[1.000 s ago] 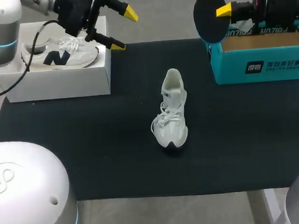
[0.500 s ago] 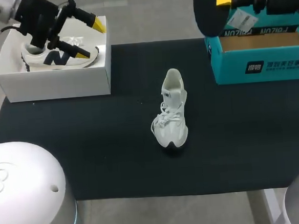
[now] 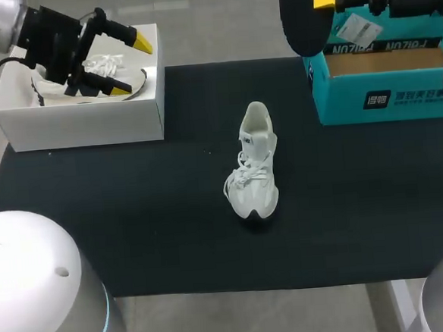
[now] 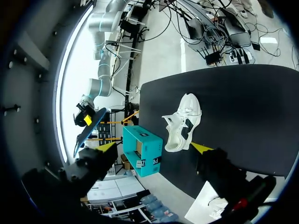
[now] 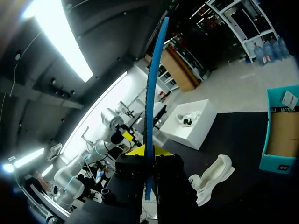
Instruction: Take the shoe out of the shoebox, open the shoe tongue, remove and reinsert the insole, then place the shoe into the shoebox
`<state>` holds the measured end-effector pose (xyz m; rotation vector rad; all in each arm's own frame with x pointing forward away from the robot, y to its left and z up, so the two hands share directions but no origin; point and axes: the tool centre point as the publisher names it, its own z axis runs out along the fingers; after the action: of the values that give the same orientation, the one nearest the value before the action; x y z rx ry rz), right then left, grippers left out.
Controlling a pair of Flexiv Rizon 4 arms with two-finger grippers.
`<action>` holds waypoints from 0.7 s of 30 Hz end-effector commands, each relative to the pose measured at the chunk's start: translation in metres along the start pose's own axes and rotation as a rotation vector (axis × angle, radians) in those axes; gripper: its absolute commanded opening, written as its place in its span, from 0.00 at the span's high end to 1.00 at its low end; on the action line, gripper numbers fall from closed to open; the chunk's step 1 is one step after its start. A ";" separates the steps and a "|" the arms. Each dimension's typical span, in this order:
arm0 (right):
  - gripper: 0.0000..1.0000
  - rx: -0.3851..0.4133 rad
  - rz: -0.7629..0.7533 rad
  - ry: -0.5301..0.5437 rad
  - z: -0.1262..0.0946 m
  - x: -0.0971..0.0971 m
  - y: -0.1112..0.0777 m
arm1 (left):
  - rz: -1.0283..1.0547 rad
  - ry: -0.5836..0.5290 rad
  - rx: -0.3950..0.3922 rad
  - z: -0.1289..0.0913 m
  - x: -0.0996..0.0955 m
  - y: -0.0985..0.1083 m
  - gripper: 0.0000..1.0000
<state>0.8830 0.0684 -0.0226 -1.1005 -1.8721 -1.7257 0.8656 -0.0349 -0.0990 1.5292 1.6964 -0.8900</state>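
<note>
- Underneath, a black mat (image 3: pixel 135 240) covers most of the table.
- At the far left corner of the mat stands an open white box (image 3: pixel 81 122).
- At the far right corner stands an open teal box (image 3: pixel 383 86). Its brown inside shows, and I see nothing in it.
- About the middle of the mat, well apart from both boxes, stands the shoe (image 3: pixel 254 171). It is white and upright on its sole, with the toe toward the near edge and the heel toward the far edge. The laces lie loose on top.
- Inside the white box lies a second shoe (image 3: pixel 86 77), white with a dark mark on its side. It is partly hidden by the left arm.
- The insole (image 3: pixel 302 16) is in the air, over the left end of the teal box. It looks dark in the head view; in the right wrist view only its thin blue edge shows, standing upright.
- The left gripper (image 3: pixel 133 63) hangs over the white box, high above the second shoe. Its fingers are spread wide and hold nothing.
- The right gripper (image 5: pixel 148 158) is closed on the insole, one finger on each face.
</note>
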 end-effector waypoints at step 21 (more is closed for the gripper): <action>1.00 0.080 0.071 0.063 0.027 -0.040 0.008 | 0.000 0.003 -0.003 0.000 -0.001 -0.001 0.00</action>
<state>0.9216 0.0820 -0.0507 -1.0542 -1.8239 -1.6138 0.8646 -0.0356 -0.0994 1.5261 1.6959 -0.8873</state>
